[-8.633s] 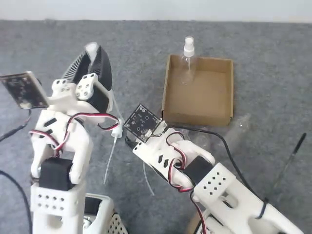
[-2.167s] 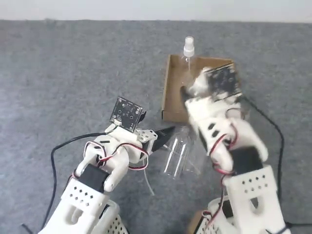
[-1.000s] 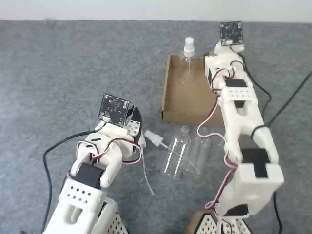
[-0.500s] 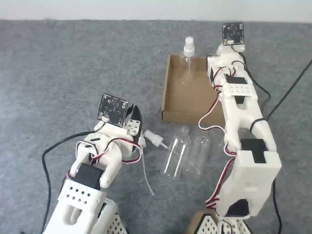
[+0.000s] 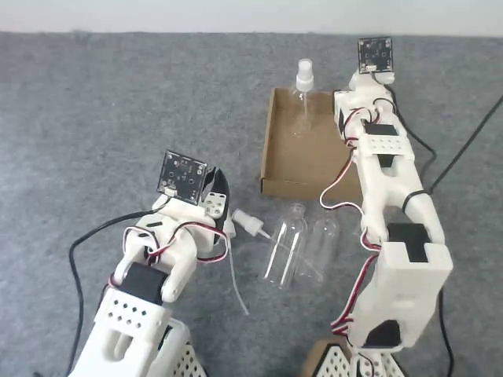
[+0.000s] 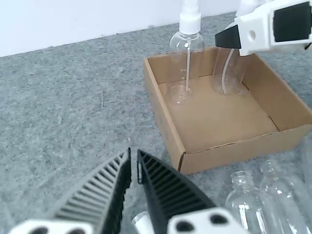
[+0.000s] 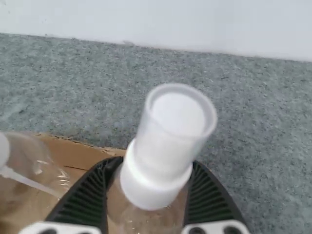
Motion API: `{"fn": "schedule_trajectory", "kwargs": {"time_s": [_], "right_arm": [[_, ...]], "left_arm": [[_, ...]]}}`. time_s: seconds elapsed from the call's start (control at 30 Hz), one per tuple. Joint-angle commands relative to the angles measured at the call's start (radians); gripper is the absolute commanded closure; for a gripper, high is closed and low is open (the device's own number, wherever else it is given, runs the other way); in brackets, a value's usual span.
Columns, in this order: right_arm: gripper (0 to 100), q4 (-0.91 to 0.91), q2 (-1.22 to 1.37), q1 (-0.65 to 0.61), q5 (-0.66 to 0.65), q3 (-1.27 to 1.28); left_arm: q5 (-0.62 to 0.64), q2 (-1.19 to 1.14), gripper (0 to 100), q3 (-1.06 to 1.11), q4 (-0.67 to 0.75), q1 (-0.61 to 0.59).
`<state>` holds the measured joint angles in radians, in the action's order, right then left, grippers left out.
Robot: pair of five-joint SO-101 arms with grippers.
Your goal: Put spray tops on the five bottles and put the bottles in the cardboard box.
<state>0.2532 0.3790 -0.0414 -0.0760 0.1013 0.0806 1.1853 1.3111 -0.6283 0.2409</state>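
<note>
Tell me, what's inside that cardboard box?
Two clear spray-topped bottles stand in the cardboard box: a free bottle at a far corner, and a gripped bottle clamped by the right arm's jaws. Three loose clear bottles and two spray tops lie on the floor in front of the box. From above, that arm covers the gripped bottle.

High view: right gripper (image 7: 148, 194) and its bottle (image 7: 165, 141) sit hidden under the wrist (image 5: 363, 110) at the box's (image 5: 269, 145) 1 o'clock corner. Right wrist view: bottle body runs off frame. Left wrist view: loose bottles (image 6: 253, 200) and spray top (image 6: 141, 223) clipped at the edge; can't tell if left gripper (image 6: 133, 157) touches it.
</note>
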Motion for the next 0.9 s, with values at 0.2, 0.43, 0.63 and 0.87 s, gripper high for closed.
{"fn": "schedule_trajectory", "kwargs": {"time_s": [0.2,0.43,0.63,0.87], "right_arm": [[99.1,-0.022,-0.013,-0.002,-0.017,-0.063],[99.1,-0.022,-0.015,-0.002,-0.018,-0.063],[99.1,-0.022,-0.015,-0.013,-0.018,-0.063],[95.7,-0.022,-0.015,-0.013,-0.018,-0.063]], "left_arm": [[0.0,0.018,99,-0.004,0.031,-0.005],[0.0,0.018,99,-0.004,0.031,-0.006],[0.0,0.018,99,-0.004,0.031,-0.006],[-0.002,0.018,99,-0.004,0.031,-0.006]]}}
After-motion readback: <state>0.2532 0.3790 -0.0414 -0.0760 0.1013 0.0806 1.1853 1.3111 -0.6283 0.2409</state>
